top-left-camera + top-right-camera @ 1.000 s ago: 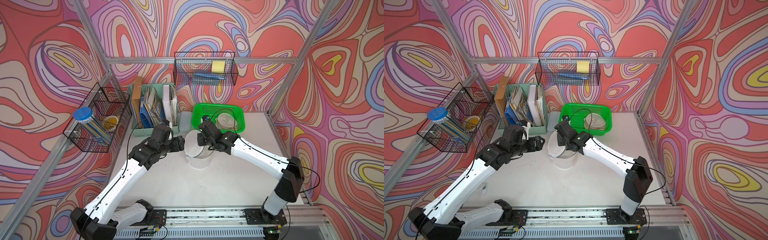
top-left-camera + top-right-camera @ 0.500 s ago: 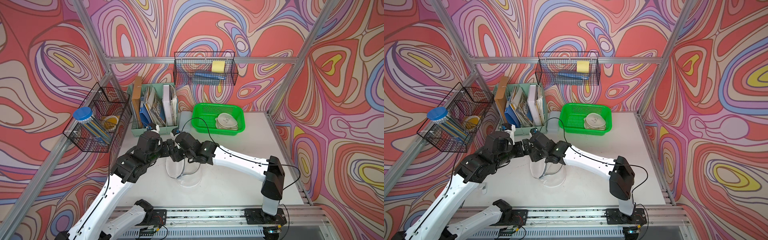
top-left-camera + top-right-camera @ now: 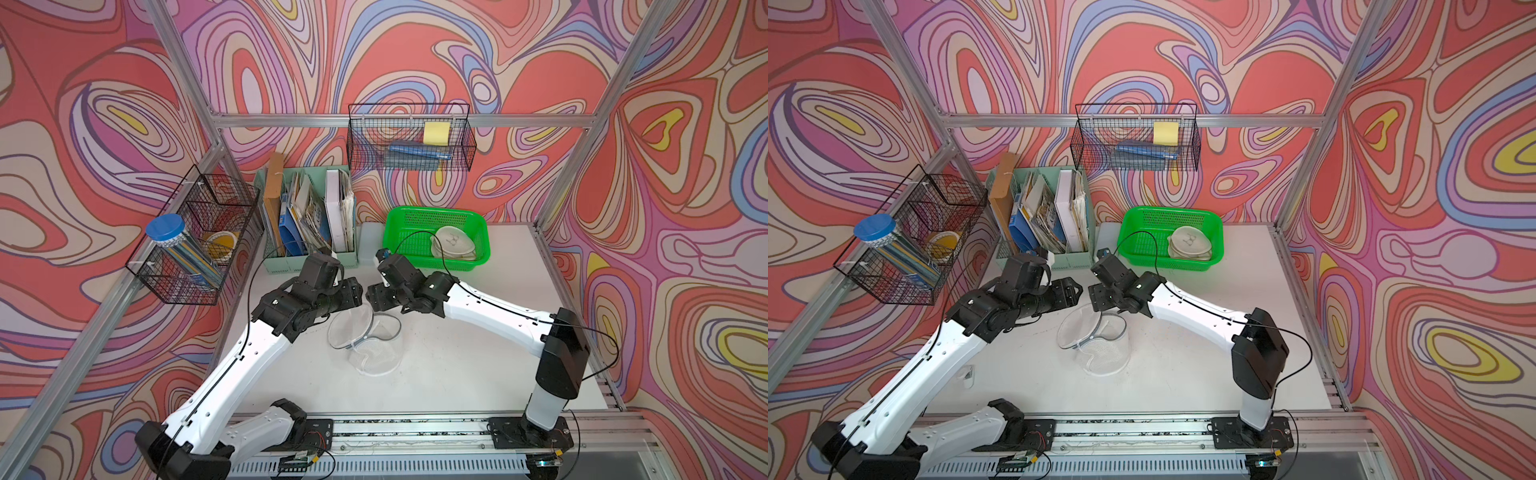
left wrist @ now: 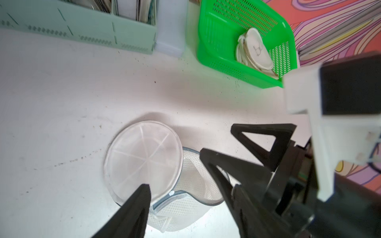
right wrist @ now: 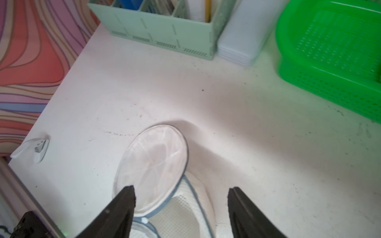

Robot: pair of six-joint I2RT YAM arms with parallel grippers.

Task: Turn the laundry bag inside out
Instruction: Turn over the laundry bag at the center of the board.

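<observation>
The mesh laundry bag (image 3: 372, 347) sits collapsed low in the middle of the white table (image 3: 457, 365). Its round end panel (image 3: 348, 329) is tipped up on the left, with the grey-rimmed mouth beside it. The left gripper (image 3: 358, 296) and right gripper (image 3: 372, 299) hang tip to tip above its far edge, both with jaws apart and empty. The panel lies toward the left gripper, and the mouth is nearer the right one, which is probably better placed to reach in.

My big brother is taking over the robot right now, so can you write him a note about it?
White mesh laundry bag with grey rim: lies loose on the white table, round flap open.
Left gripper: fingers open, empty, over the bag.
Right gripper: fingers open, empty, facing the left.
Done: bag opened.
Left: grip the rim and turn it inside out; how far it is turned, cannot tell.
</observation>
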